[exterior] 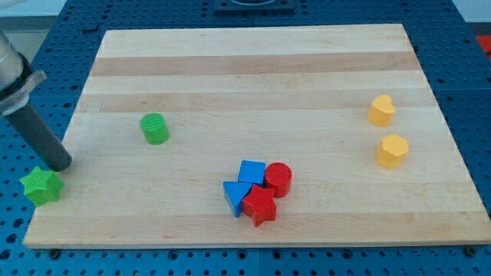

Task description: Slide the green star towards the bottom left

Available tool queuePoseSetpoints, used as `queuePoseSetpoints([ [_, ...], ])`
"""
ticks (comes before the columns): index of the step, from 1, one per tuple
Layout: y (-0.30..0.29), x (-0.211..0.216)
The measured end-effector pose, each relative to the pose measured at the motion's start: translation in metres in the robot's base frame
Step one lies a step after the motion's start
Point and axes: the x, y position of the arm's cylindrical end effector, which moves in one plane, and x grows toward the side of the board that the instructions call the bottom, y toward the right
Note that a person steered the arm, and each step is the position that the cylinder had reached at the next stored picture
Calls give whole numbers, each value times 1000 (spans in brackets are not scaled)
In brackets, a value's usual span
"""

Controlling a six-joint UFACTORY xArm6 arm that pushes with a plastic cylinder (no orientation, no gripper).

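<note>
Green star block (41,186) at the wooden desk's (253,69) left edge, partly overhanging.
My tip (61,164), a bare dark rod with no claw to open or clench, touches the star's upper right; the green cylinder (155,128) stands to the tip's right.

a pale wooden board (253,69) with lengthwise grain bands, lighter and darker strips alternating, fills most of the view. it lies on a blue bench (468,92) whose surface carries a regular grid of small dark holes, showing at 3, 6 and 9 o'clock. at 12 o'clock a dark grey fixture (253,4) sits at the frame's edge. the light is even and soft, with faint shadows.
</note>
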Motion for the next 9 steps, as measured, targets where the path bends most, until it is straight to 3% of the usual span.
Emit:
queuePoseSetpoints([
  [1,-16,-7],
  [9,-14,62],
])
